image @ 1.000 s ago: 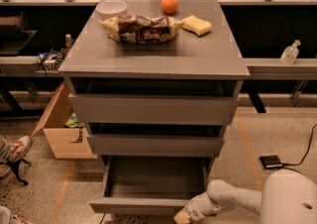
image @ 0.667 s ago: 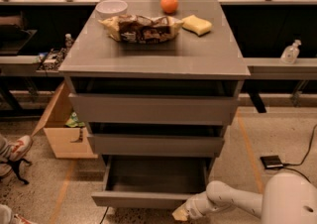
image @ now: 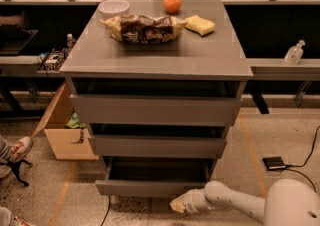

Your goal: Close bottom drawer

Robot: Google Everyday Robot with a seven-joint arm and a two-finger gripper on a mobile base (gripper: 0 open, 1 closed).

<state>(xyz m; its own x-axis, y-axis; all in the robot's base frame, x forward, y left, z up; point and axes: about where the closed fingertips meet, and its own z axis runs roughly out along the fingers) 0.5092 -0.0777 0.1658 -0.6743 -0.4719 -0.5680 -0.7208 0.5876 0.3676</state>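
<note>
The bottom drawer (image: 150, 188) is the lowest of three grey handleless drawers in the cabinet (image: 155, 65). It stands partly open, its flat front panel pulled out and its grey box interior showing behind it. My gripper (image: 179, 204) is at the end of the white arm, low at the front, just below and touching or nearly touching the right part of the drawer's front panel.
On the cabinet top lie a white bowl (image: 114, 7), an orange (image: 172, 3), a snack bag (image: 142, 28) and a yellow sponge (image: 200, 25). A cardboard box (image: 62, 127) stands left of the cabinet. A shoe (image: 17, 150) is at far left. A cable and small black box (image: 275, 163) lie right.
The bottom drawer has slid inward, less of its interior shows. My gripper has followed it toward the cabinet.
</note>
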